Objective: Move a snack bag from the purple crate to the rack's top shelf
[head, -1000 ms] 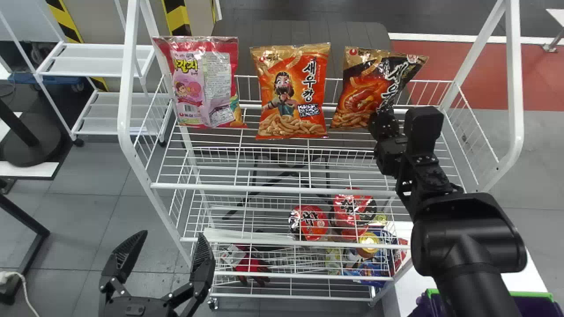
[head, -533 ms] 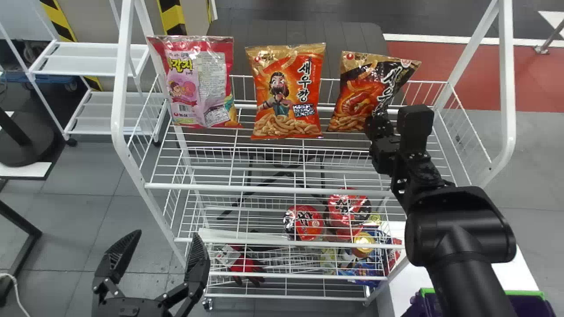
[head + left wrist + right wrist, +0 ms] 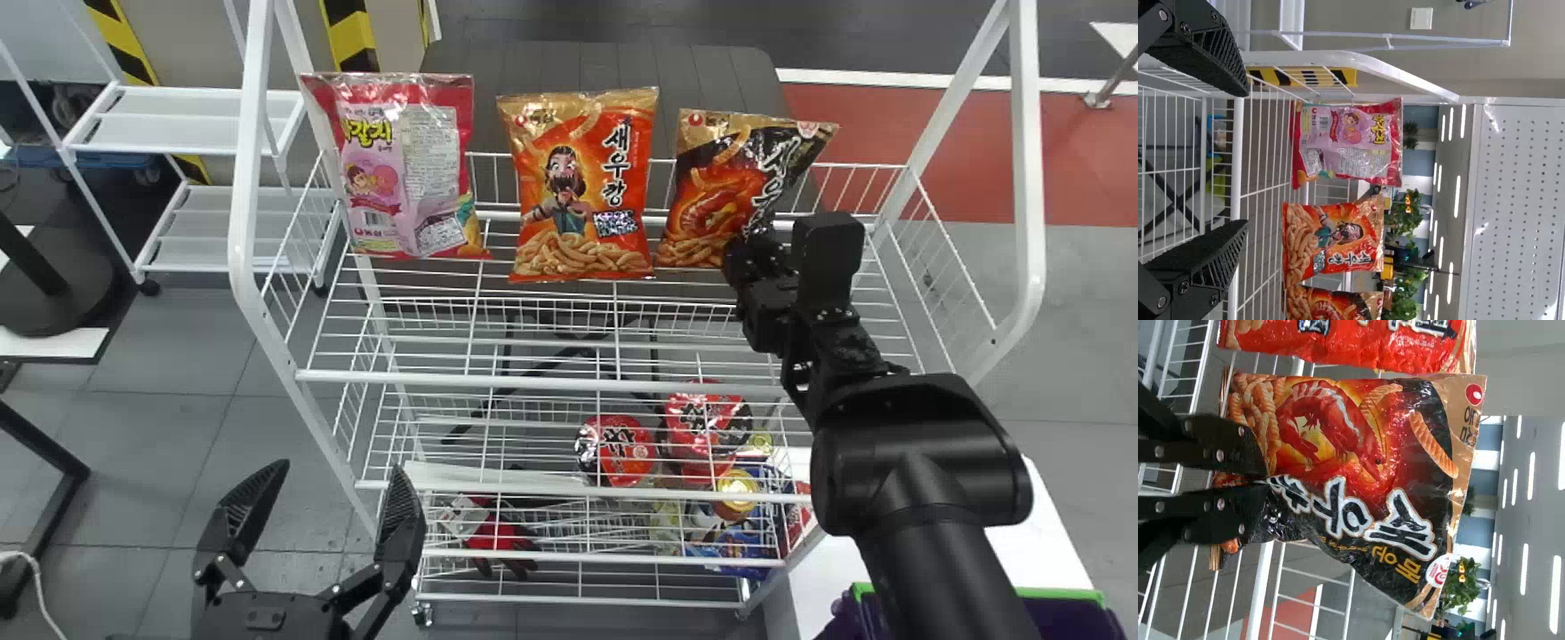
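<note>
At the right of the rack's top shelf [image 3: 569, 380], my right gripper [image 3: 742, 258] holds the lower edge of the black and orange snack bag [image 3: 720, 196]. In the right wrist view that bag [image 3: 1338, 447] stands tilted, with the right gripper [image 3: 1265, 480] shut on its lower part. Close beside it is an orange snack bag [image 3: 582, 187], and a pink one [image 3: 404, 169] stands farther left. My left gripper [image 3: 311, 516] is parked open at the lower left, in front of the rack; its spread fingers also show in the left wrist view, gripper [image 3: 1241, 160]. The purple crate [image 3: 1058, 613] is at the bottom right.
White uprights [image 3: 1027, 178] and wire side panels bound the shelf at both ends. Red-lidded cups [image 3: 618, 449] and other packs lie on lower shelves. A white table [image 3: 1040, 524] stands right of the rack, and a small white shelf unit [image 3: 187, 120] is behind at left.
The right gripper and the black and orange bag have moved left, nearer the orange bag. The whole head view has also shifted slightly. The left gripper stays open.
</note>
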